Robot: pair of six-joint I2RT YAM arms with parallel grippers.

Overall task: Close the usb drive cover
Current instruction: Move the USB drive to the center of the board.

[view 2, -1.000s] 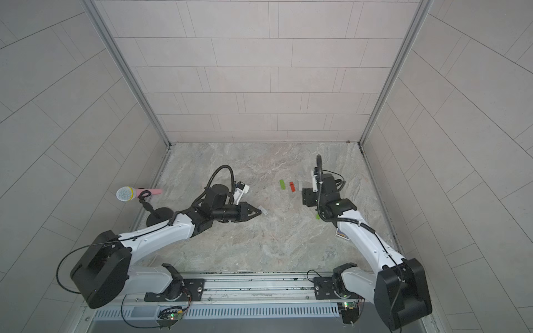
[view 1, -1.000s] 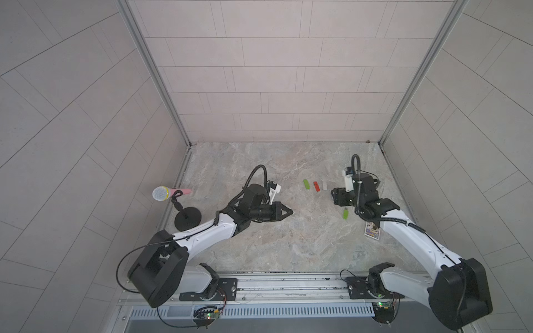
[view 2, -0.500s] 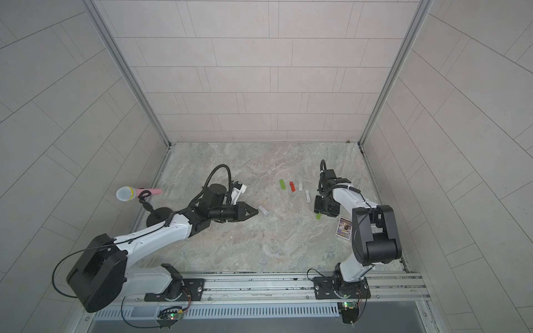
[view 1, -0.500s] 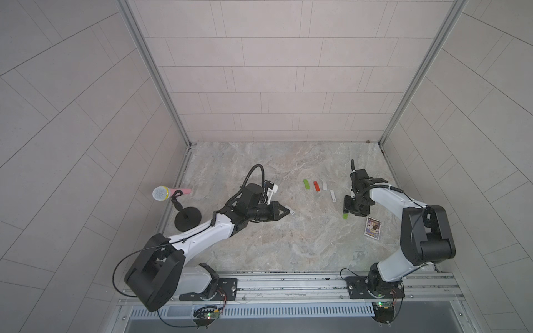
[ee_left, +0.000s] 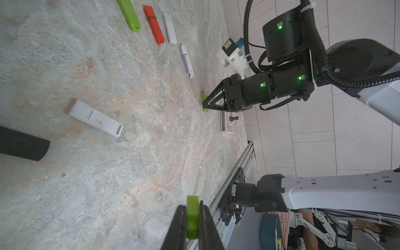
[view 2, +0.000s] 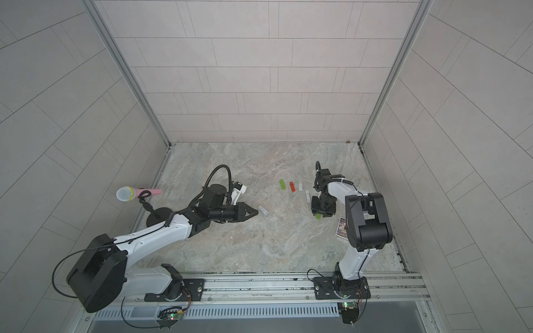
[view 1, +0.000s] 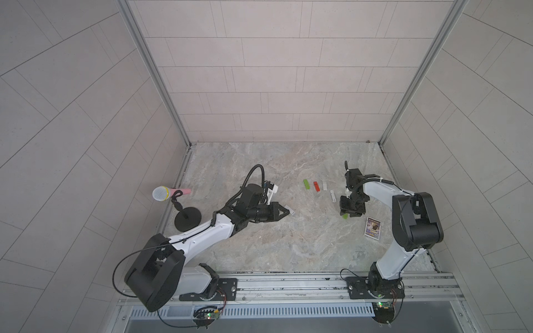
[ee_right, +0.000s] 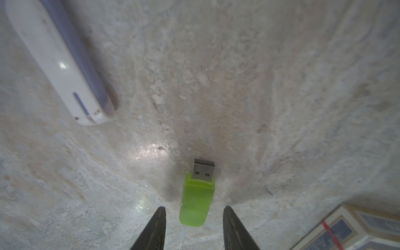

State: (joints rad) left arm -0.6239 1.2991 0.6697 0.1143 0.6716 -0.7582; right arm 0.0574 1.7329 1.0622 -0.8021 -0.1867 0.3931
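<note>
Up close, the right wrist view shows what both top views blur to a green speck: the usb drive [ee_right: 195, 203] lies flat on the counter [ee_right: 281, 86], its bare metal plug pointing away from the right hand [ee_right: 194, 208], whose fingers [ee_right: 154, 231] stand apart on either side of the drive's rear end, clear of it. The left wrist view alone shows the left hand [ee_left: 192, 208] clamped tight on the green cover [ee_left: 192, 218]; in a top view that hand [view 1: 285, 212] sits left of centre, well apart from the drive [view 1: 345, 215].
</note>
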